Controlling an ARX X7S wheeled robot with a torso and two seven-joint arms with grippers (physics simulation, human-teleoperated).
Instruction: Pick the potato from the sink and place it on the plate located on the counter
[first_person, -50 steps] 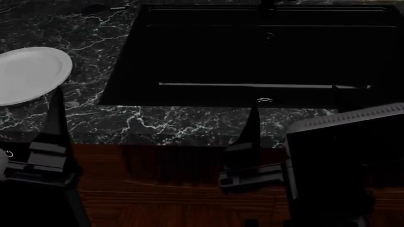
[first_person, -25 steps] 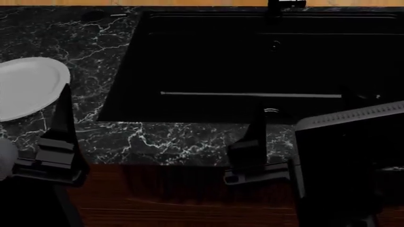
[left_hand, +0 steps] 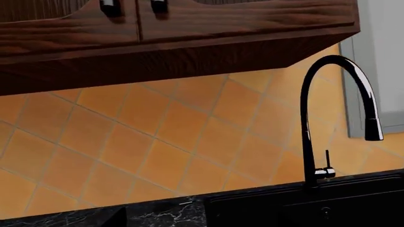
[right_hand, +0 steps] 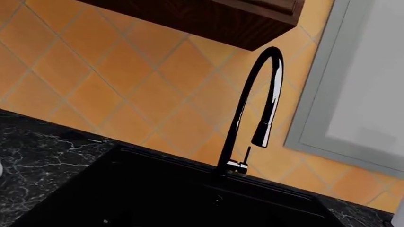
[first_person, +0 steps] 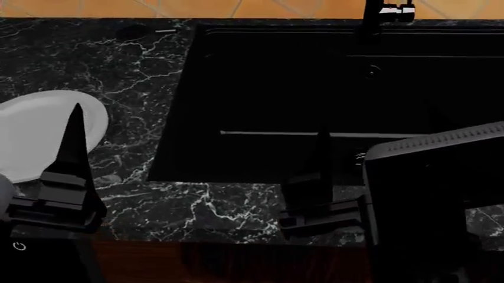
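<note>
Two dark robot arms reached over a black marble counter (first_person: 141, 59) toward a black sink (first_person: 260, 88), the view having tilted up since half a second earlier to show orange wall tiles (first_person: 197, 7).

The sink, ahead of the right gripper (first_person: 319, 177), looked empty apart from its drain (first_person: 371, 72) and a pale ridge line (first_person: 315, 134); the potato could not be seen. The white plate (first_person: 32, 130) lay bare, partly behind the left gripper (first_person: 72, 153), closer to it than before. Open counter ran between the plate and the sink's left edge. The curved faucet (right_hand: 256, 109) stood at the back rim. How far either gripper's jaws stood apart could not be told; neither visibly held anything.
</note>
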